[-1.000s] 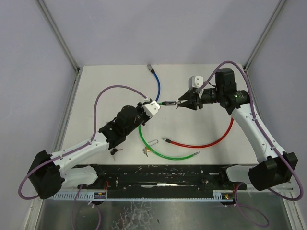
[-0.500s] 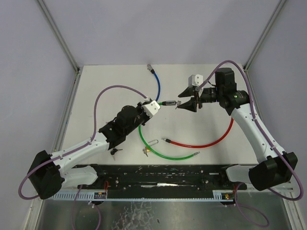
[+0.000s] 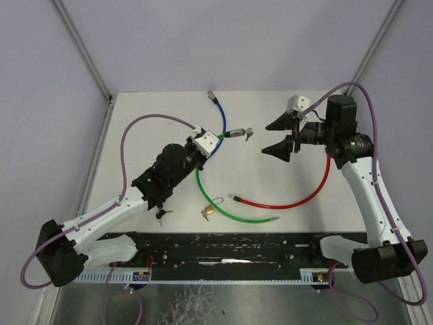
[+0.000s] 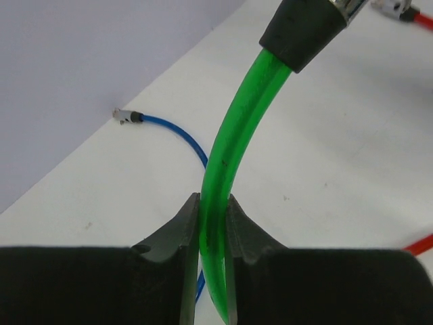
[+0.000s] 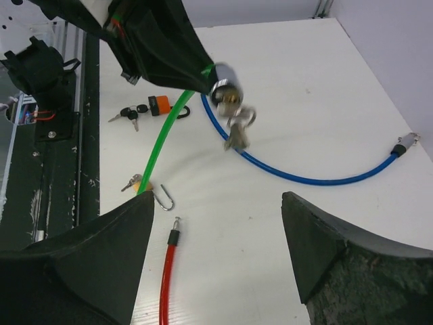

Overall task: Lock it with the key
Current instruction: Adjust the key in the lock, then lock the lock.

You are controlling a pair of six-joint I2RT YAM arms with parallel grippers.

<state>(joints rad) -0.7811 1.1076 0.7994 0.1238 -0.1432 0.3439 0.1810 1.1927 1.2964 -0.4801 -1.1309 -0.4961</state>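
Tightly, left jaws pinch green cable [image 4: 226,149]

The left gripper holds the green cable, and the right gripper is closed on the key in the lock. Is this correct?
Not quite: the right gripper is open and apart from the key, which hangs from the lock, as the right wrist view shows. The left gripper does hold the green cable.

no word, number or brand can be read in any view. the metal lock head [image 5: 225,89] on the green cable [image 5: 164,135] and the keys [image 5: 238,132] hanging from it are blurred, and any marking on them is too small to tell.
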